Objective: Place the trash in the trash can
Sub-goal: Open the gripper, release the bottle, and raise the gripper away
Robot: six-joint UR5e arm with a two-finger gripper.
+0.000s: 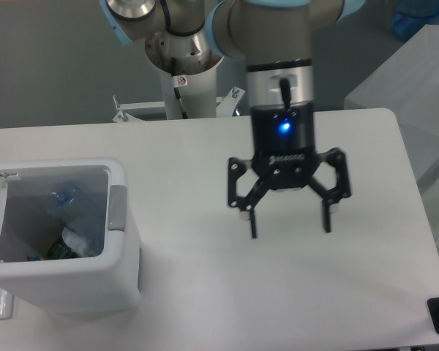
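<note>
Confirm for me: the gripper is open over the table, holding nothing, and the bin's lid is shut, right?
Not quite. In the camera view the trash can stands open, with the bottle visible inside. The gripper is indeed open and empty over the table.

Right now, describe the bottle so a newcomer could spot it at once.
Find the white trash can at the table's left edge, lid open. Inside, the clear plastic bottle leans against the far wall. It is longer and higher than the crumpled wrapper below it.

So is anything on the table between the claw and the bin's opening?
Nothing visible. The claw hangs open and empty over bare table, and the bin is open-topped with the bottle already inside.
</note>
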